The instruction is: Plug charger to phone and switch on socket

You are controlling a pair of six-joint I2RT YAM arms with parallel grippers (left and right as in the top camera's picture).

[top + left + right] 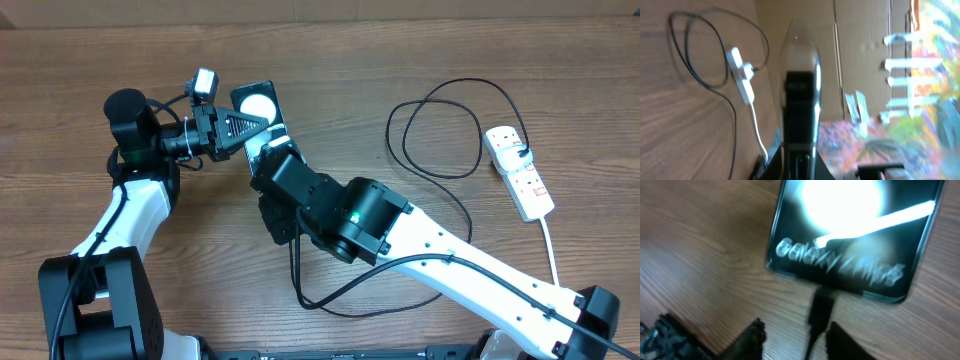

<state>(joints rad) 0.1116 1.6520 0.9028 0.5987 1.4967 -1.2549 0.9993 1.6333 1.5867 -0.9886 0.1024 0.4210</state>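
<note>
Black phone [850, 240] was found held up over the wooden bench [400, 50], with glare across its face. The charger plug [820, 311] was seen touching the phone's short edge; whether it was seated could not be told. The right claw [796, 327] was held just off that same edge, fingers spread apart, the plug between them. The left claw [265, 122] was noted over the phone's far side, closed on it. A white socket strip [520, 172] was recorded well apart from the phone, its black cable [440, 135] looped between the two.
</note>
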